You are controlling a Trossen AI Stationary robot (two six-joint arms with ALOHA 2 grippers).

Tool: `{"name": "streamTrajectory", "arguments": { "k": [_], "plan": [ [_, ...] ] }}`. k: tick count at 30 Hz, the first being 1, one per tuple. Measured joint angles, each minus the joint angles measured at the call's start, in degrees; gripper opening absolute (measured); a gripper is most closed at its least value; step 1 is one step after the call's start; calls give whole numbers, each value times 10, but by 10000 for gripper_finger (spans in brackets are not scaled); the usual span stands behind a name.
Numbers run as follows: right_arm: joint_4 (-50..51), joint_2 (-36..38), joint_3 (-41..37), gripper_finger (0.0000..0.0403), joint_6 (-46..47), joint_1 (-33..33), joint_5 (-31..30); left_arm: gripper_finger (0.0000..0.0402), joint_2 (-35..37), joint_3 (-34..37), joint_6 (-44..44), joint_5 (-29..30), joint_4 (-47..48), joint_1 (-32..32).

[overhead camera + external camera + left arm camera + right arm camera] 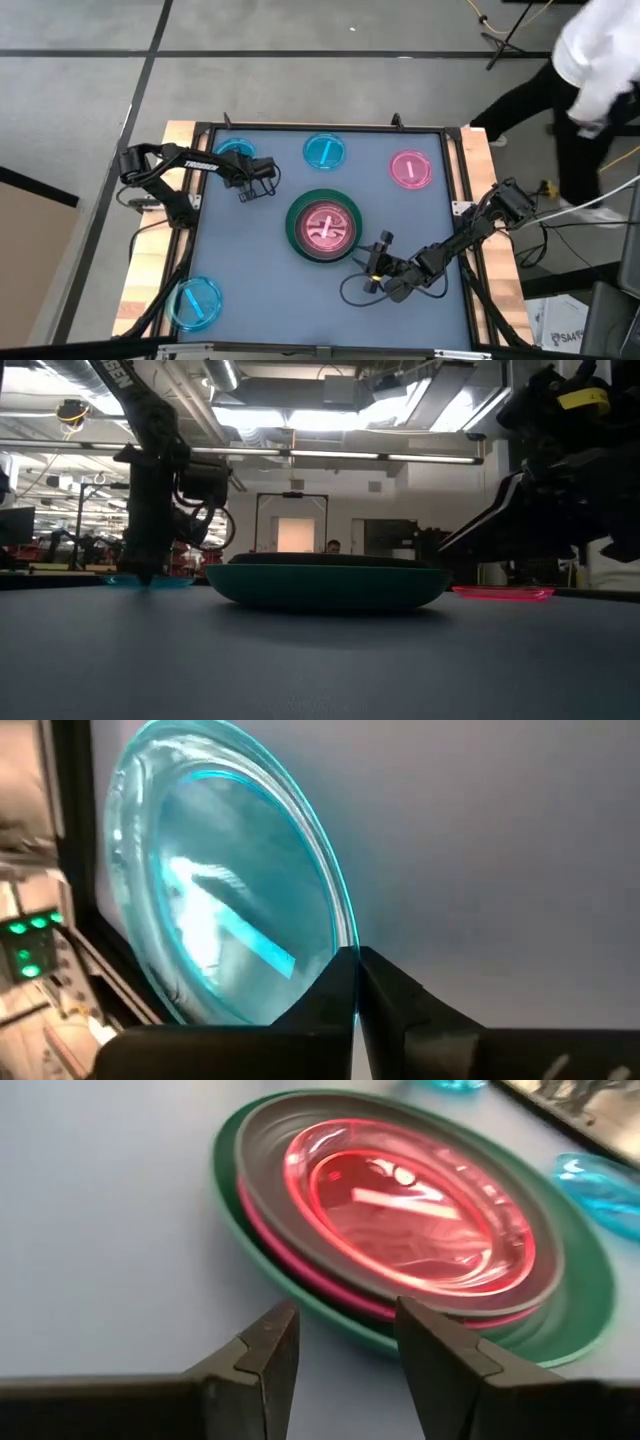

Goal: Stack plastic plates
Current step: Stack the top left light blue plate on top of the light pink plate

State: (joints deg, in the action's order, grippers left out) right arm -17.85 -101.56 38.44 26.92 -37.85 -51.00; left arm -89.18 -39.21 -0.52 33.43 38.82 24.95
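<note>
A stack sits mid-table: a large dark green plate (322,228) carries a dark grey one, a hot-pink one and a translucent pink one (410,1210). My left gripper (247,170) is at the far left, shut on a translucent blue plate (210,880); it also shows in the low view (150,582). My right gripper (345,1345) is open and empty, just near-right of the stack in the high view (375,262). Other small plates lie flat on the table: blue ones at the far middle (325,151) and near left (195,303), a pink one at the far right (411,169). My left gripper pinches the blue plate's rim (345,935) between its two fingers. The fingers (145,570) come from above, pointing down. In the low view the plate lies low at the table top under them.
The blue table mat (260,290) has wooden borders at left and right (150,270). A person in white (600,60) stands beyond the table's far right corner. Open mat lies in front of the stack.
</note>
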Motion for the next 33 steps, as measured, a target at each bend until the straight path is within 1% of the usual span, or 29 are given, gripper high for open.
{"name": "streamTrajectory", "arguments": {
  "k": [3, 9, 13, 17, 24, 28, 30, 33],
  "plan": [
    [0, 0, 0, 159, 0, 0, 11, 1, 10, -18, 11, 5, 33, -31],
    [17, 0, 0, 159, 41, 0, 0, 1, 29, -74, 52, 18, 126, -113],
    [20, 0, 0, 159, 44, -9, 2, 0, 31, -116, 84, 29, 165, -174],
    [33, 4, 0, 159, 48, -30, 1, 0, 31, -151, 98, 32, 166, -234],
    [36, 11, 0, 159, 45, -90, 0, 0, 30, -225, 128, 33, 169, -340],
    [36, 11, 0, 159, 72, -110, -3, 0, 20, -269, 137, 30, 162, -395],
    [35, 11, 0, 159, 76, -117, -4, 0, 10, -289, 136, 33, 144, -418],
    [28, 11, 0, 159, 80, -122, -4, 0, -19, -318, 136, 30, 130, -452]
  ]
}}
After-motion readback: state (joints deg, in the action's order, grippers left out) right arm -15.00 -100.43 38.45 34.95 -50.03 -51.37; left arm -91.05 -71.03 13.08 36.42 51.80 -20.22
